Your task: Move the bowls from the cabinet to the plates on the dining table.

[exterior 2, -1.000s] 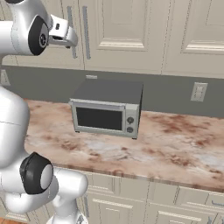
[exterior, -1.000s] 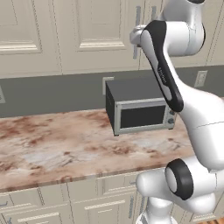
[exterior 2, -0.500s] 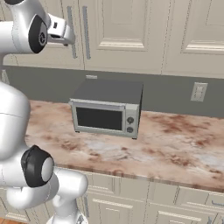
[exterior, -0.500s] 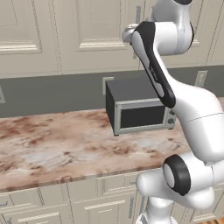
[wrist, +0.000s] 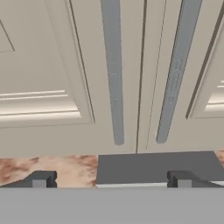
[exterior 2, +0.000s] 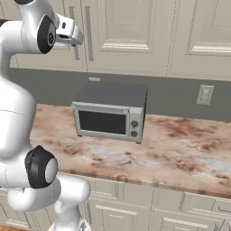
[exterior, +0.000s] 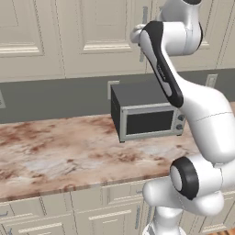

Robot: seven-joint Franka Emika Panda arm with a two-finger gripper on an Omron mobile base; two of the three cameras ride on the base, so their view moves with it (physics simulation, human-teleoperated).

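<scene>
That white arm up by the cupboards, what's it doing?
The arm has raised its gripper to the closed doors of the wall cabinet, jaws wide open and empty, facing the two metal bar handles. Nothing is grasped yet. Below, a grey microwave sits on the marbled counter.

Grey wall strip (exterior 2: 180, 97) before me, white outlet (exterior 2: 205, 94), grey microwave (exterior 2: 110, 110) below, beige drawers (exterior: 59, 215) under the counter.
</scene>
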